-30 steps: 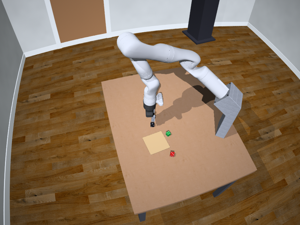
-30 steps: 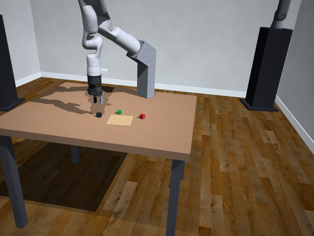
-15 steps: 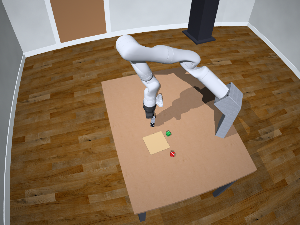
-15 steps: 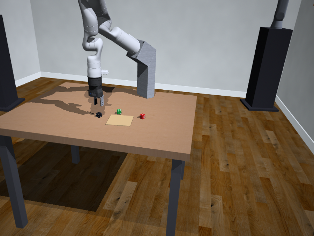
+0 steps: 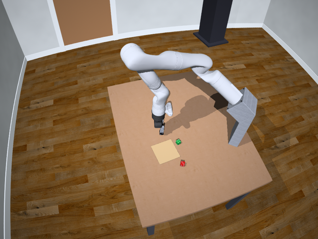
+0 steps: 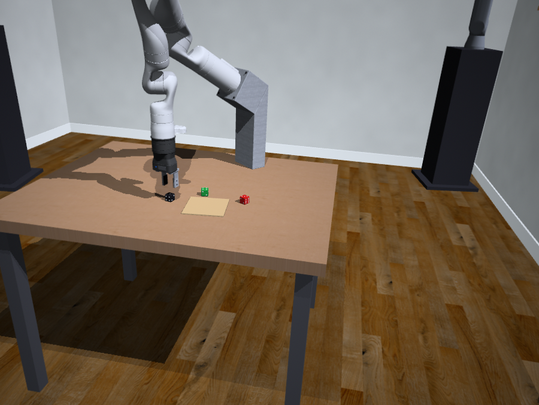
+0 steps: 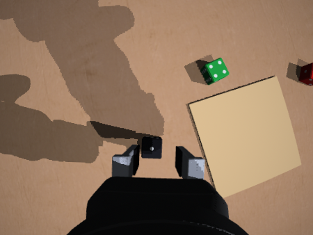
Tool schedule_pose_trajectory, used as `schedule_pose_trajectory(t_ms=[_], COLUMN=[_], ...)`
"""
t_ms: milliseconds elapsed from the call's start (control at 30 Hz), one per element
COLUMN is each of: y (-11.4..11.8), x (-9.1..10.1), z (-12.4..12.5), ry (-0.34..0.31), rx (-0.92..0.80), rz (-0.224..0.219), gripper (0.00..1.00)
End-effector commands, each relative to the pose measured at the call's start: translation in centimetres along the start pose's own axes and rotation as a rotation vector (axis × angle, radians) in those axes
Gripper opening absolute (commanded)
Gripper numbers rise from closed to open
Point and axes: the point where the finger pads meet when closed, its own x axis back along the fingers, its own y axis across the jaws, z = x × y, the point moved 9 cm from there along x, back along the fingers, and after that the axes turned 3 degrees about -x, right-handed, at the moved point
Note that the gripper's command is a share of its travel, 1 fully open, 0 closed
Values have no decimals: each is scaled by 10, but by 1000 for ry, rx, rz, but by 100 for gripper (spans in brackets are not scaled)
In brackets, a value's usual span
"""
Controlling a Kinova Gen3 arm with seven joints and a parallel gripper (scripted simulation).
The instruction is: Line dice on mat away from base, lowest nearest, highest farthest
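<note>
Wears a smooth, rounded white shell on the arm (image 5: 166,60) (image 6: 156,48), with thin, dotted-looking seams circling the joints. Rises from a brushed-grey, angular pedestal (image 5: 242,133) (image 6: 259,139) marked by small dark spots, probably screws. Ends in a black gripper (image 5: 162,130) (image 6: 170,185) (image 7: 157,156) with a tiny blue mark, grey metallic fingers (image 6: 175,179) and dark inner pads (image 6: 164,179) (image 7: 179,161).

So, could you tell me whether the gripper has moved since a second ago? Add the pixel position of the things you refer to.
Yes, in the exterior view the gripper (image 5: 161,129) (image 6: 170,179) (image 7: 157,156) came down towards the tabletop (image 5: 218,164) (image 6: 278,217) (image 7: 69,195).
</note>
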Motion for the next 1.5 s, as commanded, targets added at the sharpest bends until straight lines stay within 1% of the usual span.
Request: schedule_pose_trajectory(t_ms=[0,67,333,567,1467], y=[-5,-5,-5,-5,-5], x=[-6,-6,-18,-23,-25], z=[1,1,1,1,1], ry=[5,5,5,5,5], rx=[-3,-3,-3,-3,-3], rz=[13,13,13,13,13], gripper=[79,79,79,79,79])
